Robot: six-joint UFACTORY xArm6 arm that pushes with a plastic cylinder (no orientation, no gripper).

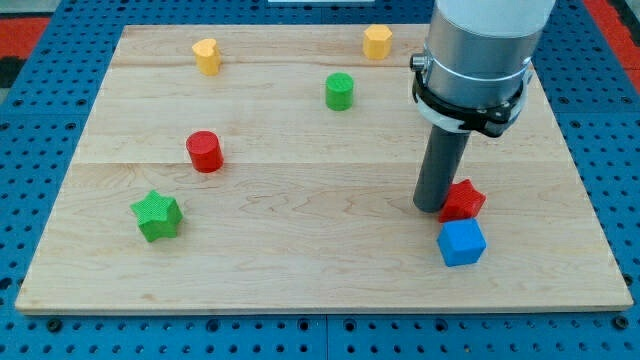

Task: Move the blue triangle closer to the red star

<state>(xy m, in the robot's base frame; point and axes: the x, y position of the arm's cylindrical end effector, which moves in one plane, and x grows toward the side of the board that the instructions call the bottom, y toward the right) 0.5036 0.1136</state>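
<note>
The wooden surface [300, 250] lies on a blue perforated base [40, 60]. My tip [432, 208] stands on the surface at the view's right, and it touches the left side of the red star [463, 200], or is just beside it; I cannot tell which. The tool is only a straight dark rod, so it has no jaws that open and it holds nothing.

Just below the red star, toward the view's bottom, lies a blue block [461, 242]. It looks more like a cube than a triangle from this angle. It is very near the star, maybe touching it.

The other blocks are well apart from the tip. A green star [156, 215] is at the view's left, a red cylinder [204, 151] is above it, and a green cylinder [339, 91] stands near the middle top. Two yellow blocks, one at the top left [206, 56] and one at the top [377, 42], are near the far edge.
</note>
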